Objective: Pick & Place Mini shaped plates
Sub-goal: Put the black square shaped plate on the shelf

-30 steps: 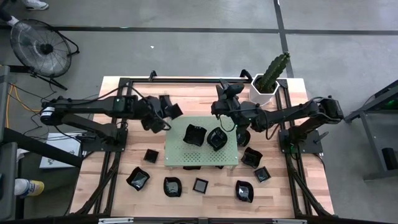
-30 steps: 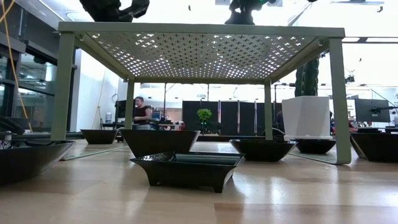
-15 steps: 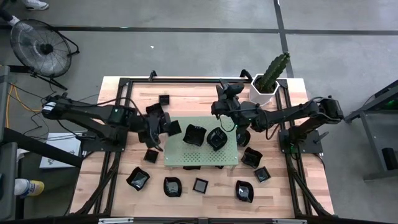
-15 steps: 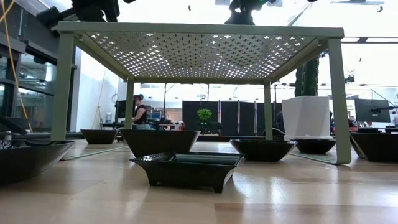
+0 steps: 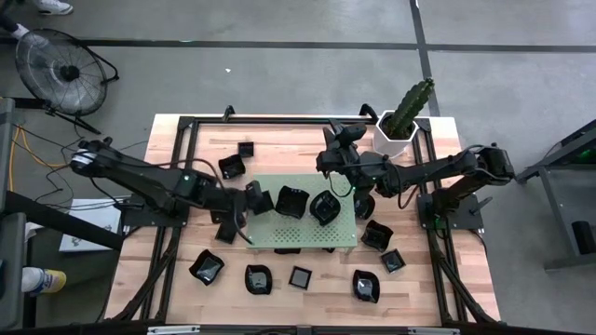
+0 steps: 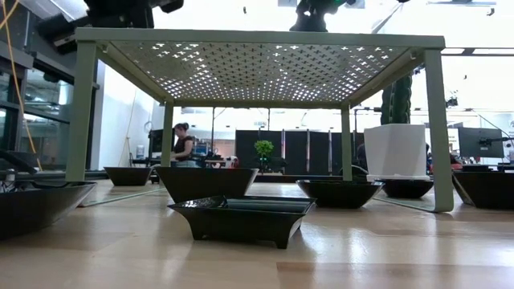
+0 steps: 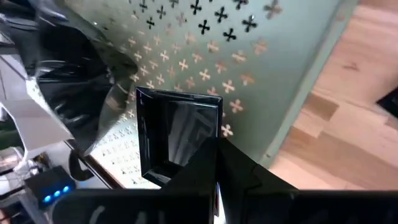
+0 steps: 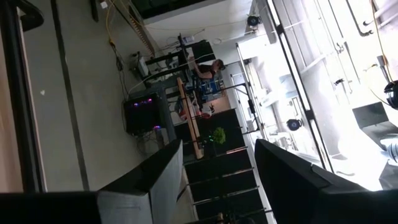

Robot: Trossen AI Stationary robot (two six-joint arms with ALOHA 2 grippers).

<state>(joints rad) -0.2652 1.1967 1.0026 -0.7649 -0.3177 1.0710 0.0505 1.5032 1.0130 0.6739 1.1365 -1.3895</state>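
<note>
From above, two small glossy black dishes sit on the green perforated metal board (image 5: 300, 212): one square dish (image 5: 291, 200) and one rounded dish (image 5: 323, 207). A third, a square black dish (image 5: 260, 197), is clamped in the left gripper (image 5: 253, 198) at the board's nine o'clock edge. Around the board on the pale wooden worktop (image 5: 186, 288), about nine more black dishes lie scattered, most toward six o'clock, two near eleven o'clock. One white hexagonal pot holding a green cactus (image 5: 399, 124) stands at one o'clock. The right gripper (image 5: 335, 141) waits at the board's twelve o'clock side, fingers apart. One floor fan (image 5: 63, 70) stands on grey concrete at ten o'clock.

At worktop height, seven dishes show beneath and beside the board's four legs; a person stands far behind.

The left wrist view shows the fingers together on the square dish's rim, over the board.

The right wrist view shows its two fingers (image 8: 168, 174) spread, facing the room.
</note>
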